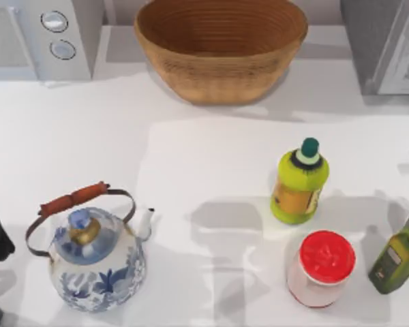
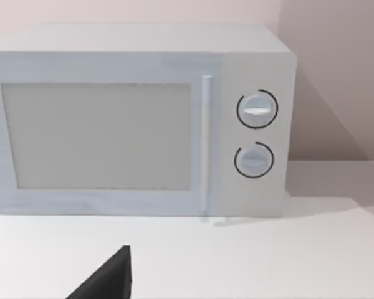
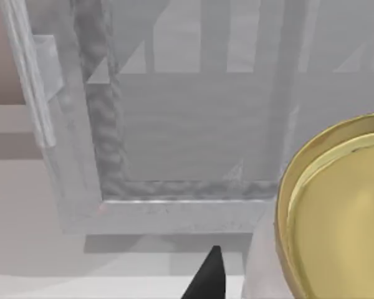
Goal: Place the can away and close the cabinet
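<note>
Showing can: gold-rimmed round metal can (image 3: 336,212) fills the right wrist view's lower right, close before the pale grey cabinet (image 3: 174,124).
Cabinet: open, door edge at the top view's upper right.
Right gripper: cannot tell its state.
Left arm: parked at the top view's left edge, facing the white microwave (image 2: 137,118).
Tabletop (image 1: 204,170): blue-and-white ceramic kettle (image 1: 95,255), woven basket (image 1: 221,44).

microwave (image 2: 137,121) dials: no numbers or marks readable
yellow-green bottle (image 1: 299,182) label: orange patch, print too small to read
olive bottle (image 1: 397,255) label: pale tag, nothing legible
red-lidded jar (image 1: 322,268): no text seen
kettle (image 1: 95,255): blue floral pattern, no lettering
can (image 3: 336,212), just beside the right fingertip: gold end, no print
cabinet (image 3: 174,124): no signs
</note>
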Controlling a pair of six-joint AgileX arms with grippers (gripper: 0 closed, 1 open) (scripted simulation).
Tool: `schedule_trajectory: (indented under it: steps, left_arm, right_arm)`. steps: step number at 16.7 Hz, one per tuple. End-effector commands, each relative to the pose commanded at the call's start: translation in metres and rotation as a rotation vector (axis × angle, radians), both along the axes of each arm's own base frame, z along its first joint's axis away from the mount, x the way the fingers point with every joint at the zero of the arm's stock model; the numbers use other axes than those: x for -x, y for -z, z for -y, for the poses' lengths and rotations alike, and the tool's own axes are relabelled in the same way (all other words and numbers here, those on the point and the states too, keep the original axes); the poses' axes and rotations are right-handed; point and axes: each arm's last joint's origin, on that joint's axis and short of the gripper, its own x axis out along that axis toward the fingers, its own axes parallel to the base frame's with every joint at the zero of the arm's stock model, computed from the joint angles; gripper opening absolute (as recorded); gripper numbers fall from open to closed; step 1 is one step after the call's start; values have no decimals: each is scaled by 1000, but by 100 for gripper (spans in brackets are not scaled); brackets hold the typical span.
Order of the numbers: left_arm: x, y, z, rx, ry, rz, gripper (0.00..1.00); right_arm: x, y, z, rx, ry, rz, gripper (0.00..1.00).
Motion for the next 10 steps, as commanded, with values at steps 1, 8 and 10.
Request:
schedule_trajectory:
  steps: [1, 8, 10]
  left_arm:
    - [0, 0, 0, 0, 0, 0, 100]
    - [0, 0, 0, 0, 0, 0, 100]
    - [0, 0, 0, 0, 0, 0, 100]
  right_arm:
    - [11, -3, -5, 4, 3, 16, 0]
    - [93, 5, -35, 22, 9, 168, 0]
    - [109, 16, -40, 19, 2, 211, 0]
